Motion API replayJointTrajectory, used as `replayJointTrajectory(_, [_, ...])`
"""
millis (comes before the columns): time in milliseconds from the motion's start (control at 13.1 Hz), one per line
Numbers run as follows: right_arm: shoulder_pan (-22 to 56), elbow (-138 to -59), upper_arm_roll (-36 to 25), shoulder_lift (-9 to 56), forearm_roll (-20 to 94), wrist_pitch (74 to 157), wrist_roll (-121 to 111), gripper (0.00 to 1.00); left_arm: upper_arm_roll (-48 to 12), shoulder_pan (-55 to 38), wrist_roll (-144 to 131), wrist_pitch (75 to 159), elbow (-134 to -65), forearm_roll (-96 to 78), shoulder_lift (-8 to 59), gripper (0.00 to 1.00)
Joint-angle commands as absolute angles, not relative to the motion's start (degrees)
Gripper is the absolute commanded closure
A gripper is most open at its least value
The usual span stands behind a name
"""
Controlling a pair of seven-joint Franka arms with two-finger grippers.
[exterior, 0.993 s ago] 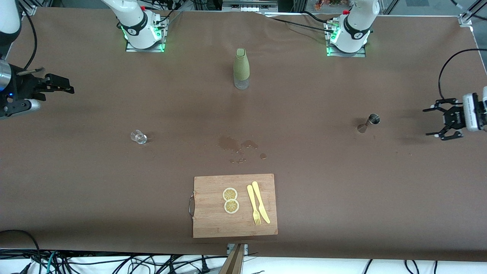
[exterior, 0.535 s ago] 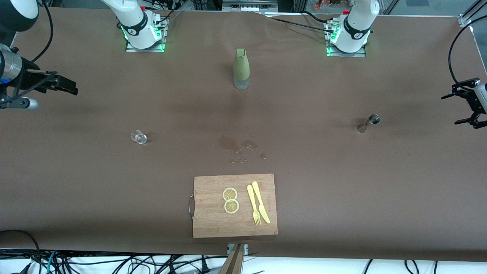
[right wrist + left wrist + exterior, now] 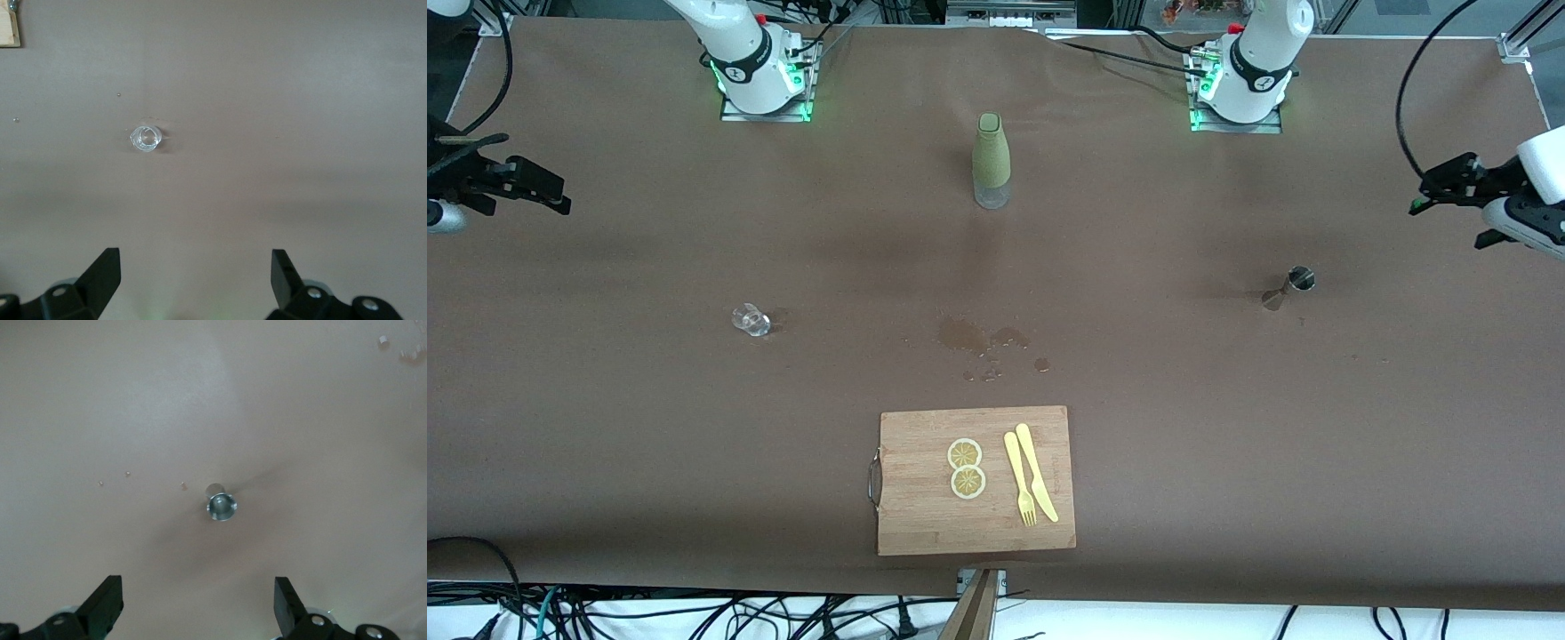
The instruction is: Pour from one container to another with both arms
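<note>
A small clear glass (image 3: 751, 320) stands on the brown table toward the right arm's end, and the right wrist view shows that glass (image 3: 146, 139) from above. A metal jigger (image 3: 1295, 284) stands toward the left arm's end, seen again as the jigger (image 3: 221, 507) in the left wrist view. My right gripper (image 3: 547, 189) (image 3: 195, 280) hangs open over the table's edge at its own end, holding nothing. My left gripper (image 3: 1449, 203) (image 3: 198, 603) hangs open over the other end, also holding nothing. Both are well apart from the containers.
A green sleeved bottle (image 3: 991, 160) stands upright at mid-table near the robot bases. A wet spill (image 3: 983, 342) darkens the table's middle. Nearer the front camera lies a wooden cutting board (image 3: 925, 524) with two lemon slices (image 3: 966, 468), a yellow fork (image 3: 1019, 480) and knife (image 3: 1037, 471).
My left gripper has risen and turned over its end of the table, farther from the jigger; my right gripper has barely moved. Glass, jigger and bottle have not moved.
</note>
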State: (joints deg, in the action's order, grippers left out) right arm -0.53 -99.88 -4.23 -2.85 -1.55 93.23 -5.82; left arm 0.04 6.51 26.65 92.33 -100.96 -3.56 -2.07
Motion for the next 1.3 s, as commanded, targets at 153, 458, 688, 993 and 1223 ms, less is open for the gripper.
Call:
replayJointTrajectory(153, [-0.5,-98.9,-3.6,-3.0,-1.4,92.9,-1.2,0.0,-1.6,3.3,3.1,91.3,-98.9,0.5,-2.8,0.0])
replayJointTrajectory(458, [-0.6,-97.6,-3.8,-1.9,-1.1,92.6,-2.1,0.0,-3.7,2.9,-3.3,92.4,-97.5,3.1,-2.4,0.0])
replayJointTrajectory(688, [-0.6,-97.6,-3.9,-1.9,-1.2,92.6,-2.0,0.0,-3.6,2.9,-3.4,92.6,-96.8,1.4,-2.0,0.0])
replayJointTrajectory(993, [-0.4,-97.6,-3.5,-2.0,-1.8,92.6,-1.8,0.0,-3.1,2.9,-3.3,92.5,-96.7,-0.9,-1.7,0.0])
replayJointTrajectory(1223, [-0.4,-97.5,-3.5,-2.0,-1.8,92.6,-1.8,0.0,-3.1,2.9,-3.3,92.3,-96.7,-0.9,-1.7,0.0])
